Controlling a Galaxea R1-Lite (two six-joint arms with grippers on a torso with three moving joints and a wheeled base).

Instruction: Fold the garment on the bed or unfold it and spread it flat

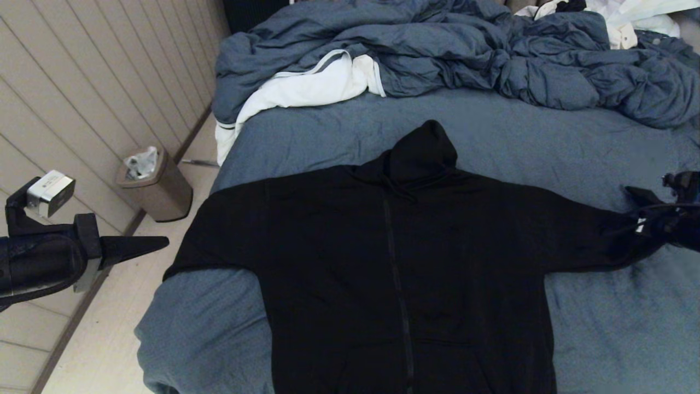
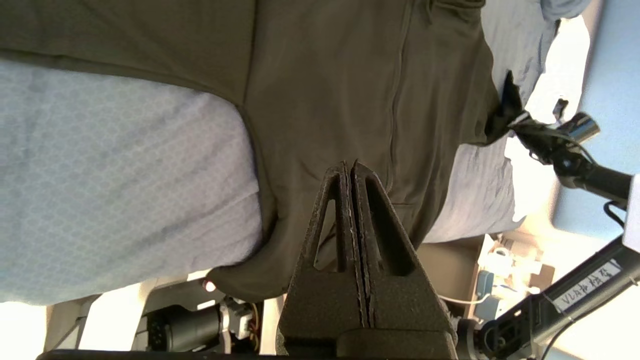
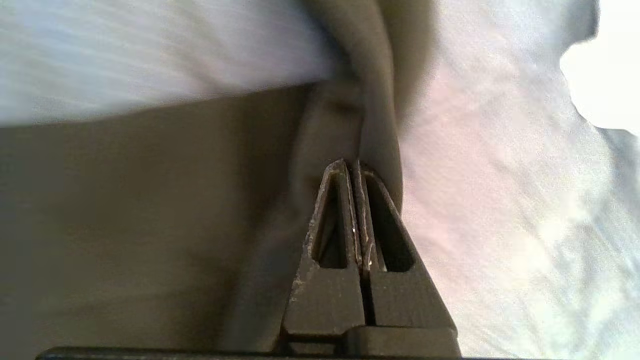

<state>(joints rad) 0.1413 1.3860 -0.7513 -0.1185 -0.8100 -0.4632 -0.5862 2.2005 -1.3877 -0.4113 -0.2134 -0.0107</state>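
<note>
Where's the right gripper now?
In the head view the right gripper is at the far right over the bed, shut on the hoodie's sleeve end.

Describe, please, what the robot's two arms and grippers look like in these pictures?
Both arms are black. The left gripper has two dark, rough-textured wedge fingers with triangular cut-outs, tapering to a point; a white and silver box sits on its wrist. The right gripper has matching fingers with scuffed pale edges. From the left wrist view, the right arm carries black cables, a shiny metal fitting and a white label with dark writing.
</note>
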